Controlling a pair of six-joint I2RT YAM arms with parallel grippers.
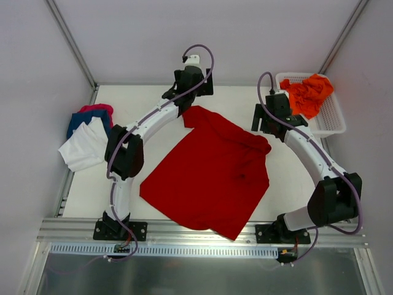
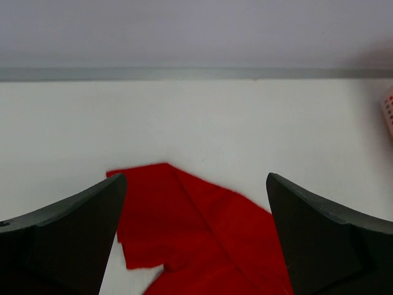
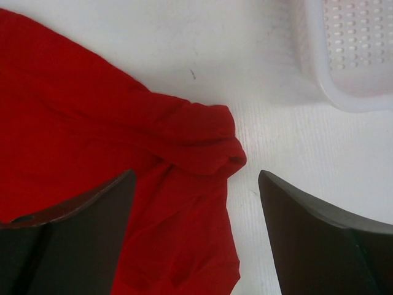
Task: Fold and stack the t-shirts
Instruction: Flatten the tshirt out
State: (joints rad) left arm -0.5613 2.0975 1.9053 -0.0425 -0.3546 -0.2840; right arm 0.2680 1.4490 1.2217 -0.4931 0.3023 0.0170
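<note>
Wrist views — left gripper (image 2: 195, 184) spread wide, right gripper (image 3: 196, 178) spread, both empty above red t-shirt (image 1: 209, 172)

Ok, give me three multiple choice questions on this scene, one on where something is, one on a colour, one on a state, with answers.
1. Where is the orange shirt?
A. in the white basket
B. draped on an arm
C. on the floor

2. What colour is the middle shirt?
A. blue
B. red
C. white

3. The left gripper and right gripper are:
A. both open, empty
B. both shut on cloth
C. one open, one shut

Answers:
1. A, the orange cloth lies inside the basket at the far right.
2. B, it is deep red.
3. A, each wrist view shows fingers wide apart with nothing pinched.
</note>
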